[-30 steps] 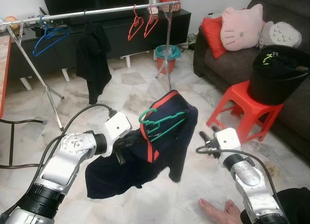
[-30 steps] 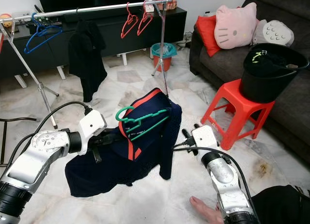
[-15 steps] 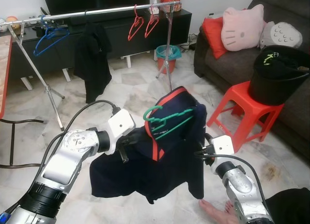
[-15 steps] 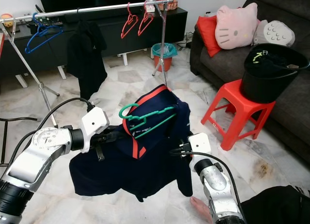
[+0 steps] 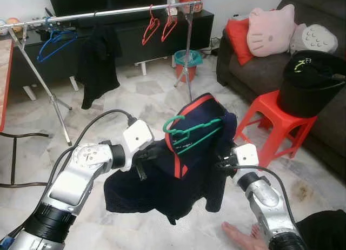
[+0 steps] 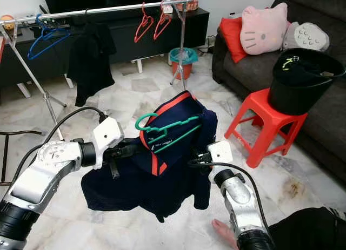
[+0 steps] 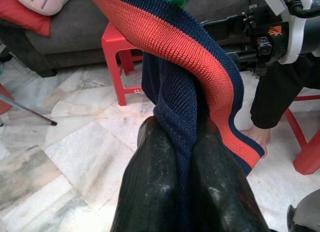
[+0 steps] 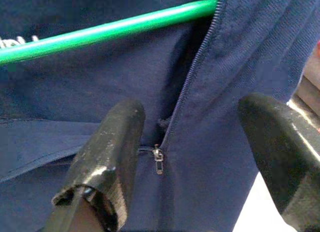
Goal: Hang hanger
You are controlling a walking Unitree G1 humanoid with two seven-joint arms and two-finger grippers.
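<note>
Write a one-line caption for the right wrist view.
Right pincer, fingers spread open, faces the navy jacket at its zipper pull, just below the green hanger bar.

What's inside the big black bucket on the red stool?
The black bucket on the red stool holds dark clothes heaped near the rim, with something thin and light green on top. Anything deeper down is hidden by the heap and the bucket's wall.

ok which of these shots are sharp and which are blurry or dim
Both eye views are evenly lit and sharp, the green hanger crisp. Left wrist view: jacket collar sharp, left gripper's fingers soft. Right wrist view: dim, right gripper's fingers blurred, zip pull readable.
</note>
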